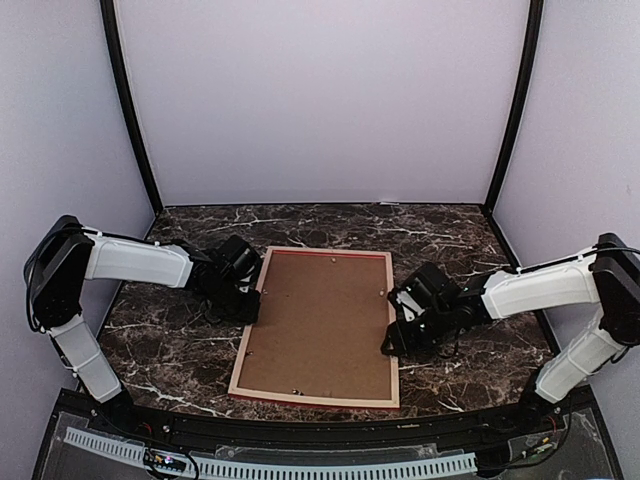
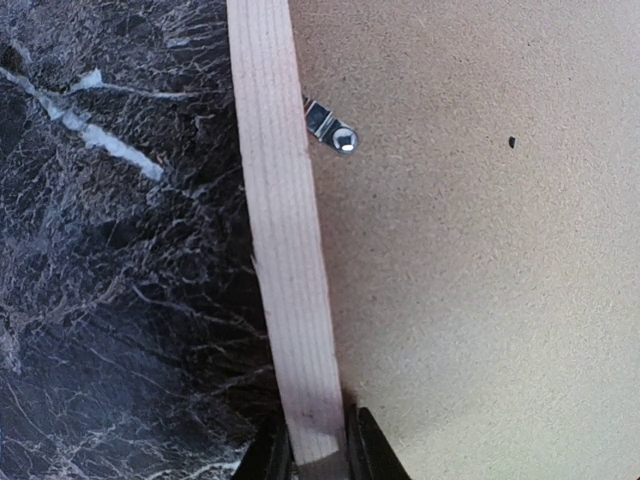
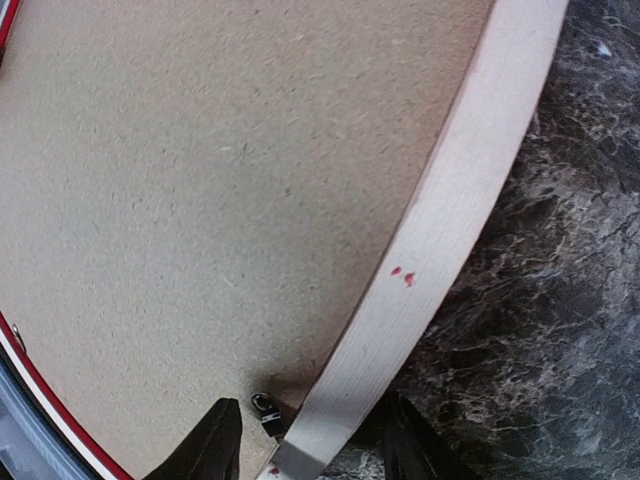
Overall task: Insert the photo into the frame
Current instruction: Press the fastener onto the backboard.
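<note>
Left tool (image 2: 318, 452) astride frame (image 2: 285, 250) rail

A thin rectangular wooden frame (image 2: 285, 250) shows pale grained rails with red edging around a speckled brown fibreboard backing (image 2: 480, 280), on a black white-veined marble counter (image 2: 120, 300).

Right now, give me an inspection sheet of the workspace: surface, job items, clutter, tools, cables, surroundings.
surface: dark marbled table.
frame: lies face down, pale wood back up; brown backing board sits inside, a metal clip over its edge.
photo: nothing seen.
clutter: nothing seen.
left tool: shut on the frame's left rail.
right tool: open, straddling the right rail.
cables: wires bunched at the near right corner.
surroundings: plain pale walls, black corner posts.
</note>
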`<state>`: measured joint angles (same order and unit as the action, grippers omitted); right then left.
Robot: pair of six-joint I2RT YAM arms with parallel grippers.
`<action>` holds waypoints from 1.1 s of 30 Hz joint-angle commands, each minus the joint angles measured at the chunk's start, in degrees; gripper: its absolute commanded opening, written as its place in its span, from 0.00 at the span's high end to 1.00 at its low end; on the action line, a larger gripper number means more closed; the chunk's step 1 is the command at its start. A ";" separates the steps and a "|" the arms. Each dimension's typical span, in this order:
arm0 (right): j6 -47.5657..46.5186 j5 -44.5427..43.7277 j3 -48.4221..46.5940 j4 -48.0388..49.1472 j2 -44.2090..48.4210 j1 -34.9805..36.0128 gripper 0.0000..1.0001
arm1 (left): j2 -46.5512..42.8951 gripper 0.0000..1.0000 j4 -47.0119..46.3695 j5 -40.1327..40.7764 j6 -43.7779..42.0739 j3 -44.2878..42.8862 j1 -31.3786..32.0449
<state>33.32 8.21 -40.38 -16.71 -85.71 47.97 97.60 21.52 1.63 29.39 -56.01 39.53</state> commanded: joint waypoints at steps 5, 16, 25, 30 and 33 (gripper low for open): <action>1.78 0.04 -0.09 3.10 0.10 -3.12 0.51 | 0.09 0.82 1.03 -0.23 -1.70 0.46 0.20; 1.47 0.01 0.21 5.29 -3.93 -6.08 0.66 | -1.42 0.81 0.72 -1.09 -0.96 1.12 0.20; -1.15 -1.18 -0.61 4.27 -6.20 -8.64 0.72 | -5.42 0.82 -0.35 -1.45 2.70 4.62 1.32; -3.39 -1.14 -1.69 3.22 -5.43 -10.33 0.63 | -6.78 0.82 -0.66 -1.31 5.17 6.21 2.82; -4.32 -2.00 -3.43 2.45 -4.94 -10.87 0.51 | -7.08 0.82 -0.60 -0.83 6.03 6.54 3.63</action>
<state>31.24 9.91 -42.33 -10.68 -90.00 38.48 93.34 19.64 1.87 34.98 -50.81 41.60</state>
